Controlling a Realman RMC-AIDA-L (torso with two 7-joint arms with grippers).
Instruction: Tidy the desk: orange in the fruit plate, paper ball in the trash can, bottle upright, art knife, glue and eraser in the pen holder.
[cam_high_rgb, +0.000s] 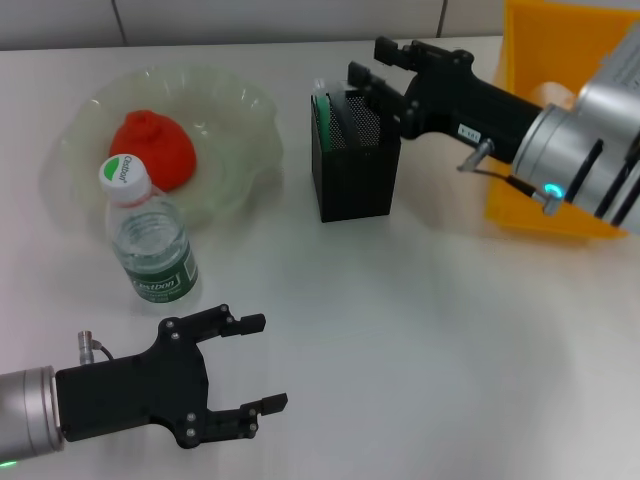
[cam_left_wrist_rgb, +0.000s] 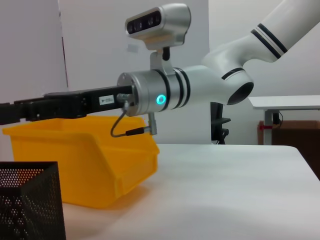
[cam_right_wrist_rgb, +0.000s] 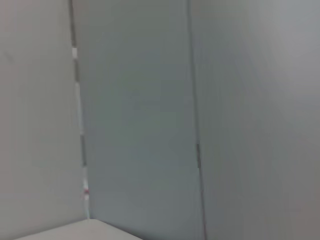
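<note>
The orange (cam_high_rgb: 152, 148) lies in the pale green fruit plate (cam_high_rgb: 240, 110) at the far left. The clear bottle (cam_high_rgb: 150, 240) stands upright in front of the plate, white cap on top. The black mesh pen holder (cam_high_rgb: 352, 160) stands mid-table with green and white items (cam_high_rgb: 328, 105) sticking up inside; its corner also shows in the left wrist view (cam_left_wrist_rgb: 30, 200). My right gripper (cam_high_rgb: 368, 60) is open, hovering over the holder's far rim, nothing between its fingers. My left gripper (cam_high_rgb: 255, 365) is open and empty near the front left, below the bottle. The paper ball is partly in view in the yellow bin.
The yellow bin (cam_high_rgb: 560, 60) stands at the far right, behind my right arm; it also shows in the left wrist view (cam_left_wrist_rgb: 90, 160). The white table (cam_high_rgb: 420, 340) stretches in front of the holder. The right wrist view shows only a wall.
</note>
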